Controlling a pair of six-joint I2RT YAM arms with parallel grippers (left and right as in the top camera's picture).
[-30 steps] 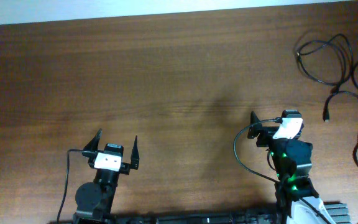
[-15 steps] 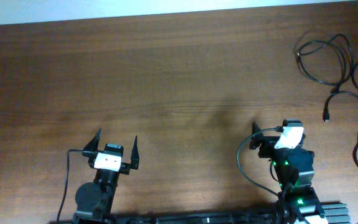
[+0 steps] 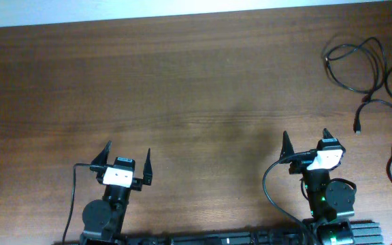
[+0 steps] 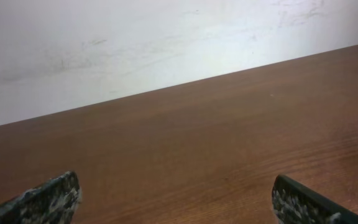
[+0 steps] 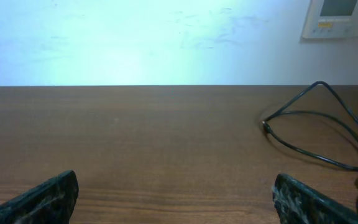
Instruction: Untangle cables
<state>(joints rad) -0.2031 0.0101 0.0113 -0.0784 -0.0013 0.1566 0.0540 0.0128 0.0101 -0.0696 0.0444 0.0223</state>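
- Overhead, the cables (image 3: 375,75) are lying loose near the table's (image 3: 182,82) right edge, well apart from the right gripper (image 3: 306,141) and the left gripper (image 3: 126,158), both gaping empty.
- Right wrist: a cable loop is resting ahead, rightward of the parted jaws.
- Left wrist: jaws are standing wide over wood.
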